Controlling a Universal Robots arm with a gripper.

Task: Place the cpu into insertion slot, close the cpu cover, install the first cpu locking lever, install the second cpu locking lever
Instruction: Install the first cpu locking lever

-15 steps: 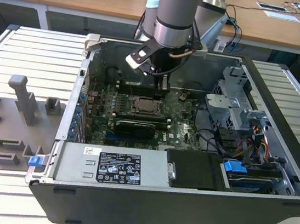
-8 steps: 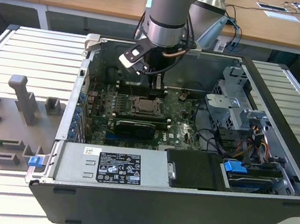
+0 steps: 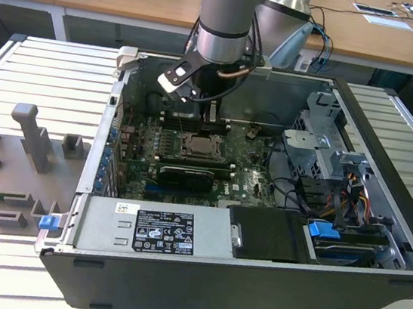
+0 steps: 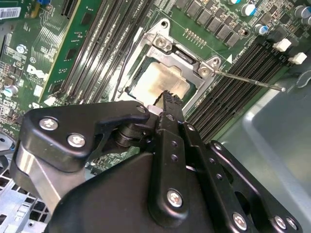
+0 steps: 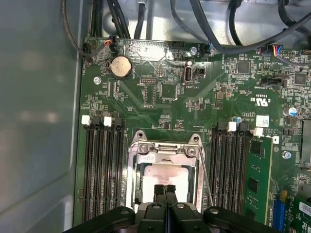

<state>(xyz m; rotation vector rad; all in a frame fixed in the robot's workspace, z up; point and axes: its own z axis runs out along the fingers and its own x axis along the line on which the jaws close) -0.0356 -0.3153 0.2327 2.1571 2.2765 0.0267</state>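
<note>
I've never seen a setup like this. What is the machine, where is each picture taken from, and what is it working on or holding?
This is one robot arm reaching down into an open computer case lying on a slatted table. The exterior view comes from a camera off the arm. Both wrist views come from cameras riding on it, looking past its tool at the green circuit board. The tool's fingers are shut together, holding nothing, over the insertion slot. The cpu already sits there, and the cpu cover appears to lie flat around it. A thin lever sticks out beside the slot.
</note>
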